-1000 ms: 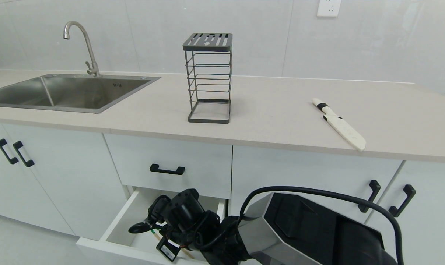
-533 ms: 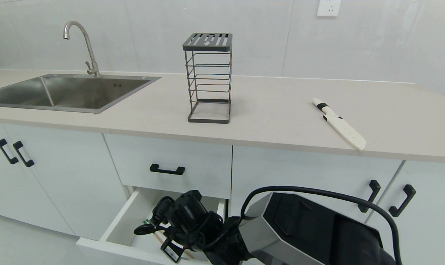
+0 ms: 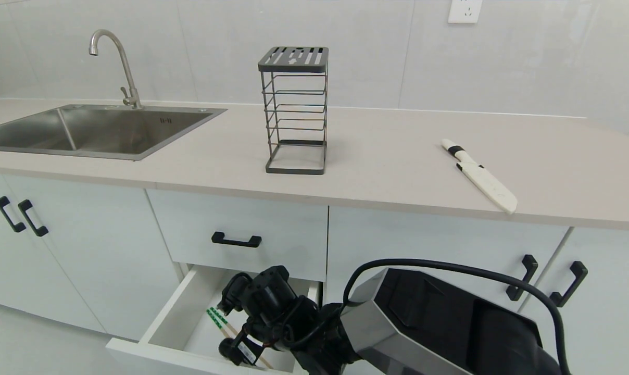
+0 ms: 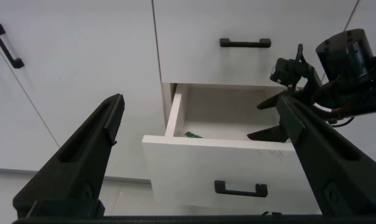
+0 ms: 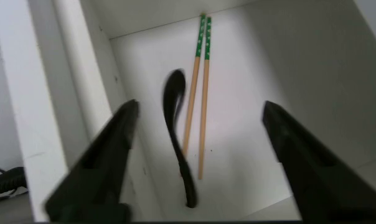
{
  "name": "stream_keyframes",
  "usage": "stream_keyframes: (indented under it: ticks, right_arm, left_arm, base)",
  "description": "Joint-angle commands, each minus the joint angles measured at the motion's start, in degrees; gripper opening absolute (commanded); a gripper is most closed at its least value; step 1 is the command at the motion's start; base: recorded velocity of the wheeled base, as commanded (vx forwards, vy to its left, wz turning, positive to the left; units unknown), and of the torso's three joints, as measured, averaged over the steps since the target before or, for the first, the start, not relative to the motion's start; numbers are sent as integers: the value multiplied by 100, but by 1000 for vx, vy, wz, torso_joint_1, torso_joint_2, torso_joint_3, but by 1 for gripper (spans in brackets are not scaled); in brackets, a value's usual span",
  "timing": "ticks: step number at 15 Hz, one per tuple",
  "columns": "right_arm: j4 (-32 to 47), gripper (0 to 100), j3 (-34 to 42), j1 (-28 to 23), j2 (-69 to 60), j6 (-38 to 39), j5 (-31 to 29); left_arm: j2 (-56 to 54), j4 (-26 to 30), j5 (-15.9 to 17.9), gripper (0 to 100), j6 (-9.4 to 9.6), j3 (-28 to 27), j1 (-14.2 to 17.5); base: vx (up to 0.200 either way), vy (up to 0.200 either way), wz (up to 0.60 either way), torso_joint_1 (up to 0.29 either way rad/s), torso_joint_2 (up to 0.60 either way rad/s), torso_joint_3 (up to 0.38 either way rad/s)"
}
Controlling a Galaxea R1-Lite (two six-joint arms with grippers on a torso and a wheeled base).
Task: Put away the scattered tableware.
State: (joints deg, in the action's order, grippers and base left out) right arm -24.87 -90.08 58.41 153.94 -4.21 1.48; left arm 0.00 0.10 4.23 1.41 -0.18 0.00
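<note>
Look in the open low drawer point(image 3: 171, 307). Black spoon point(image 5: 175, 124) flat on the drawer floor, just beside two chopsticks point(image 5: 204, 93) with green tops. Right jaws above them, spread wide, holding nothing. Left jaws out in front of the drawer, spread wide too, also holding nothing.

Seems like time to bring the right arm out. Lift straight up first, then pull back. Leave the right jaws spread, so as not to catch the spoon. Go slow near the drawer walls and under the shut drawer above, to avoid knocking the spoon and chopsticks about.

Then think about the white knife point(image 3: 478, 176), alone on the desk point(image 3: 398, 156), well apart from the wire rack point(image 3: 293, 57). Probably goes in a slot on top of that rack. Grab by the far end with the black band, likely the handle, not by the blade. Squeeze firmly, since thin and smooth. Turn point-down over a slot before letting go. Push the drawer shut last.
</note>
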Motion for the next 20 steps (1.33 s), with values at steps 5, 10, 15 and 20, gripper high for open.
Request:
stream_keyframes:
  ticks: [5, 10, 15, 20]
  right_arm:
    - [17, 100, 25, 13, -321, -36, -148]
    - [8, 100, 579, 66, -1147, -28, -148]
    - [-9, 100, 843, 382, -1622, 43, -121]
    - [-44, 100, 1177, 936, -1912, 280, -121]
  left_arm:
    - [0, -1, -1, 100, -1, 1, 0]
    - [0, -1, -1, 100, -1, 1, 0]
    - [0, -1, -1, 100, -1, 1, 0]
    - [0, -1, -1, 100, -1, 1, 0]
  base:
    - [0, 0, 0, 0, 0, 0]
    - [0, 0, 0, 0, 0, 0]
    - [0, 0, 0, 0, 0, 0]
    - [0, 0, 0, 0, 0, 0]
